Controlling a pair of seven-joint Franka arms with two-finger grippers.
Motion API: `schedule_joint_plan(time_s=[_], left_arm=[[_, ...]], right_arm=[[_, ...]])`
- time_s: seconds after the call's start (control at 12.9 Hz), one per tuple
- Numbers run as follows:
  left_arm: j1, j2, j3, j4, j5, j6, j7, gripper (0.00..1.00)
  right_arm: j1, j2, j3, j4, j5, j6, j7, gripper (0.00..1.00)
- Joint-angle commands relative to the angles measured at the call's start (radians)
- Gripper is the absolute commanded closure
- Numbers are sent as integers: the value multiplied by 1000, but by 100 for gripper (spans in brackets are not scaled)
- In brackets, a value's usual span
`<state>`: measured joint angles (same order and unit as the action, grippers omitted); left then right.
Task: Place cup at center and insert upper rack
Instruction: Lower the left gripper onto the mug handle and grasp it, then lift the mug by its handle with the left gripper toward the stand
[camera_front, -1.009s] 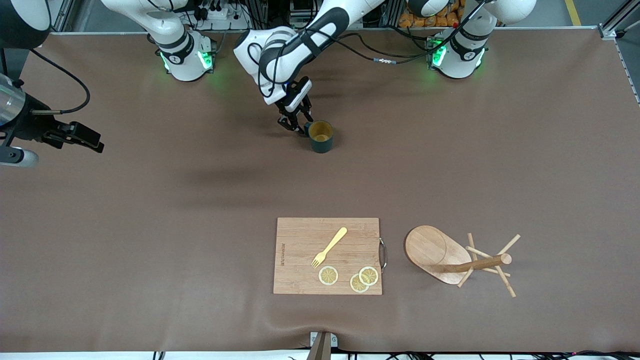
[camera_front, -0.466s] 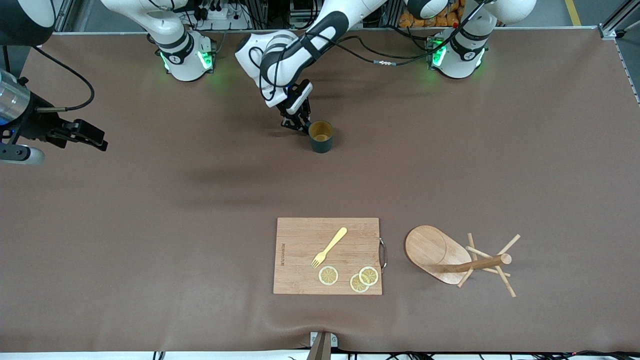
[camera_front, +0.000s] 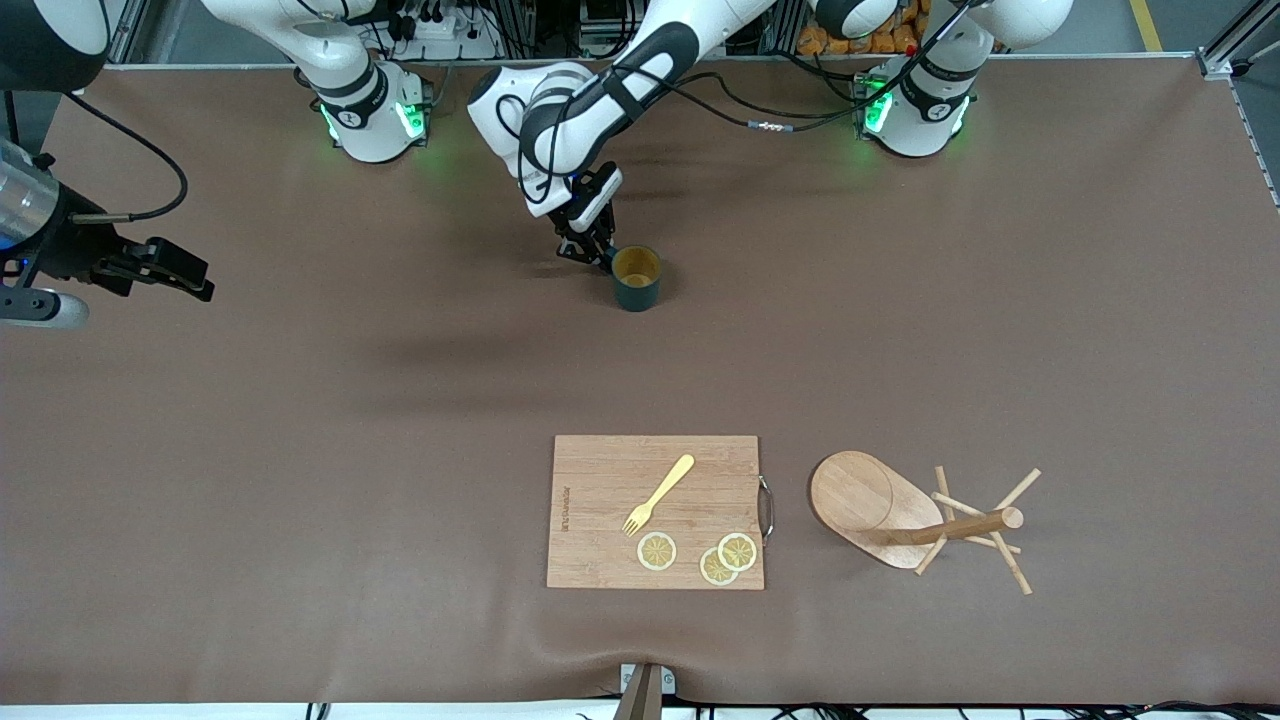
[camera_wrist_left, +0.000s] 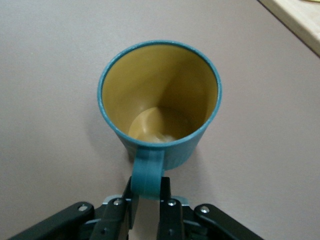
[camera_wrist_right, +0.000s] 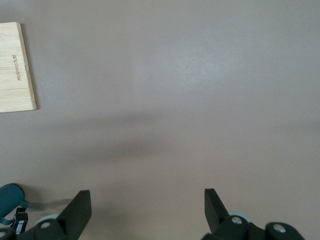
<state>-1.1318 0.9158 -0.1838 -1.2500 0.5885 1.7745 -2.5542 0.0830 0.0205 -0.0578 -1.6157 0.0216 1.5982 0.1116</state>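
A: How would the cup (camera_front: 636, 277) handle, and where is it?

B: It stands upright on the table (camera_front: 300, 420), at about 12 o'clock from the board (camera_front: 600, 540) and well apart from it, farther from the front camera. It looks small, rigid and light, probably ceramic or enamel with a smooth glaze, so likely slippery and liable to chip if knocked. The handle is the natural hold, and it points at the left gripper (camera_wrist_left: 146, 212).

A: Has the gripper got it?

B: Yes. In the left wrist view its fingers (camera_wrist_left: 170, 215) are clamped on the handle's lower end, one each side. A thin handle pinched that way lets a cup swing, so a slow lift seems wise.

A: And the rack (camera_front: 915, 520)?

B: It lies on its side at 3 o'clock from the board, base tipped up, post and pegs toward the left arm's end. Light, stiff wood; the pegs look thin enough to snap, so the post is the safer hold.

A: The other arm?

B: The right gripper (camera_wrist_right: 147, 210) waits over bare table at the right arm's end, jaws spread wide, holding nothing.

A: What changed over the last second?

B: The left fingers straddled the handle with a gap; now they have closed on it. The cup has shifted slightly toward the gripper. The rack and board have not moved.
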Motion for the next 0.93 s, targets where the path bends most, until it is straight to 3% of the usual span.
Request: schedule_joint_plan(time_s=[0.0,0.47,0.85], left_arm=[[52,-58,-14,3,5,9,8,100],[211,-162,-19,1,-166,115,153,100],[345,-268,-14,-2,-355,125,360,100]], right_arm=[[0,-27,0,-26,-5,13,-10,0],[-3,-24,-2,-26,-3,13,-10,0],[-3,-24,-2,-26,-3,13,-9,0]])
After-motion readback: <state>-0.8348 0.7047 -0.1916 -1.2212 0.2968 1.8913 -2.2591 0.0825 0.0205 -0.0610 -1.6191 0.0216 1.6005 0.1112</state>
